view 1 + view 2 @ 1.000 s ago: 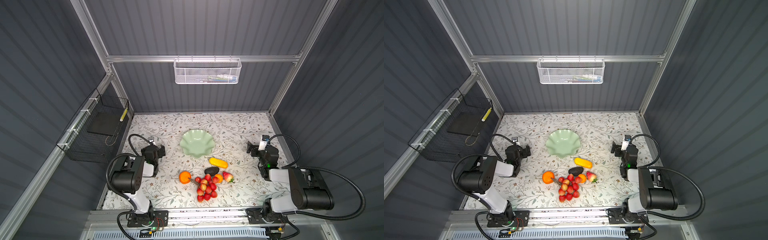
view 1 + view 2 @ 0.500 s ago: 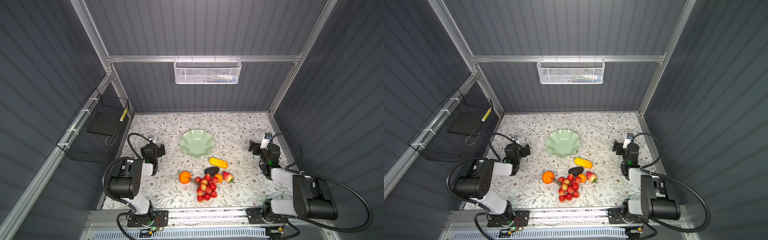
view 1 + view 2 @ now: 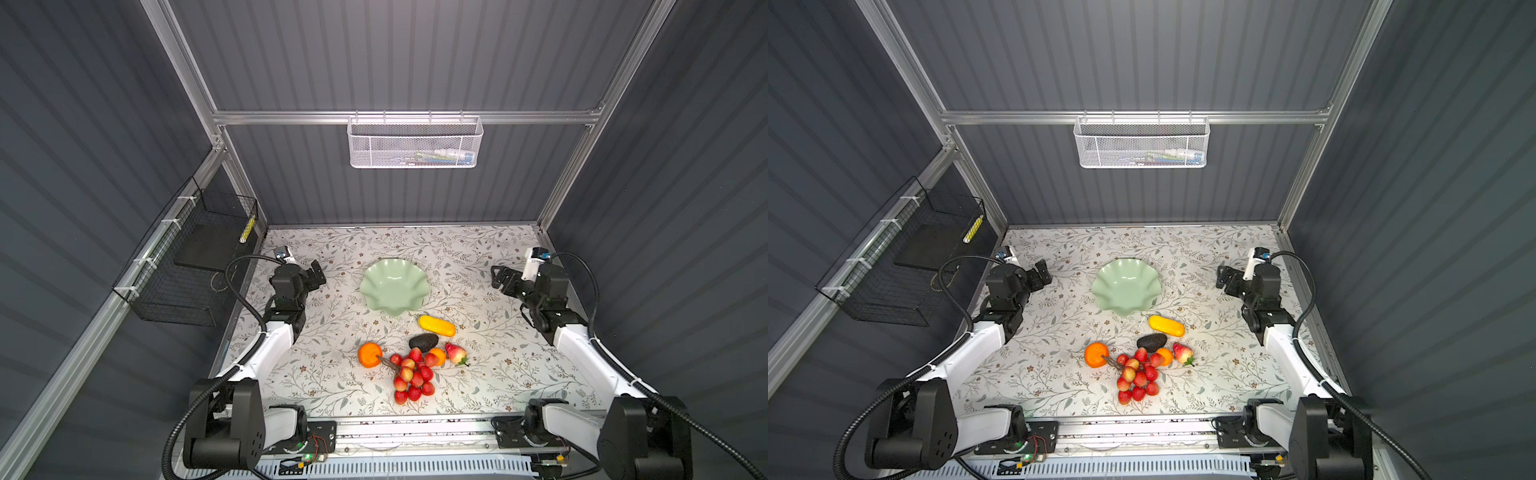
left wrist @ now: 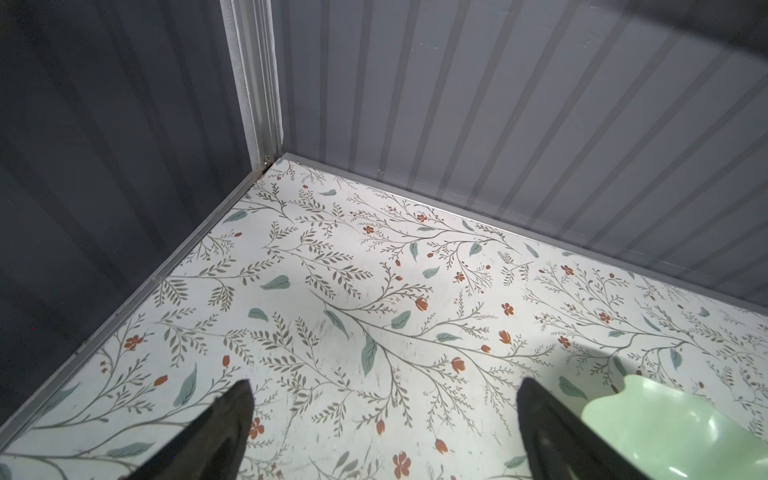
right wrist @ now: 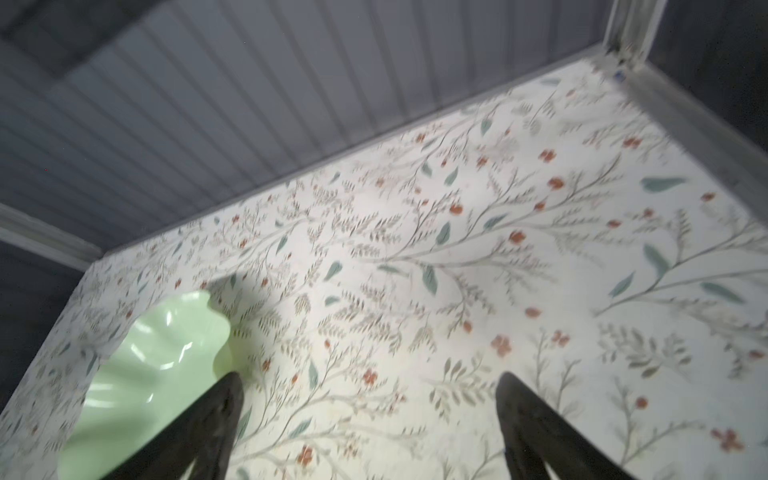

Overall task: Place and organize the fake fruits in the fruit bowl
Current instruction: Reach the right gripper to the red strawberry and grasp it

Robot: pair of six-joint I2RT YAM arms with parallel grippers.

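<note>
The fruit bowl [image 3: 393,286] is pale mint-green, glossy and shallow, with a wavy scalloped rim. It sits mid-table toward the far side, on the matte white table [image 3: 332,386] printed with grey-green sprigs and small rust flowers.

All six fake fruits lie on the table outside the bowl, on its near side and a little right:
- **Yellow oblong cob** [image 3: 436,326]: it has a ribbed look and lies closest to the bowl's near rim without touching it.
- **Dark avocado** [image 3: 423,342]: it is matte and egg-shaped, and lies just nearer than the cob.
- **Big orange** [image 3: 369,354]: a round piece at the left end of the group.
- **Smaller orange** [image 3: 437,356]: this one is tucked between the avocado and the berries.
- **Red strawberry** [image 3: 455,353]: it has a green cap and sits at the right end.
- **Bunch of berries** [image 3: 411,376]: roughly a dozen shiny red berries on a brown stem, trailing toward the near edge.

The left gripper [image 3: 318,274] hovers left of the bowl. Its two black fingers [image 4: 232,419] are spread wide with only tabletop between them. The right gripper [image 3: 498,279] hovers to the bowl's right, its fingers [image 5: 528,411] likewise apart and holding nothing.

A white mesh basket [image 3: 415,143] hangs on the ribbed grey far wall. Its contents are too small to read. A black wire basket [image 3: 187,266] is fixed to the left wall and holds a yellow strip [image 3: 248,230] whose markings are illegible.
</note>
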